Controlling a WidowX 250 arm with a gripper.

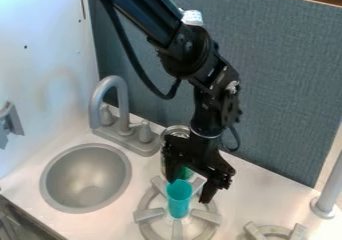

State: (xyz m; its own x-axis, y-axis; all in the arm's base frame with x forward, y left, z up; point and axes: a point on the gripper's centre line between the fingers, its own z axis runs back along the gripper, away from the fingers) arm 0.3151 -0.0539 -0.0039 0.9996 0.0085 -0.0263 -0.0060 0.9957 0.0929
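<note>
Hanging at lower centre with the black gripper (188, 191) well open, straddling the teal cup's (179, 199) upper part; not showing whether touching. Standing upright on the grey burner (148, 214). Spreading white counter (113, 224) towards the sink (87, 176), lower left; rising into blue-grey panel (280, 84), upper right.

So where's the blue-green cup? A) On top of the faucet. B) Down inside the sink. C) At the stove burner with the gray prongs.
C, because the blue-green cup shows in the middle of the stove burner, with its gray prongs around it.
</note>
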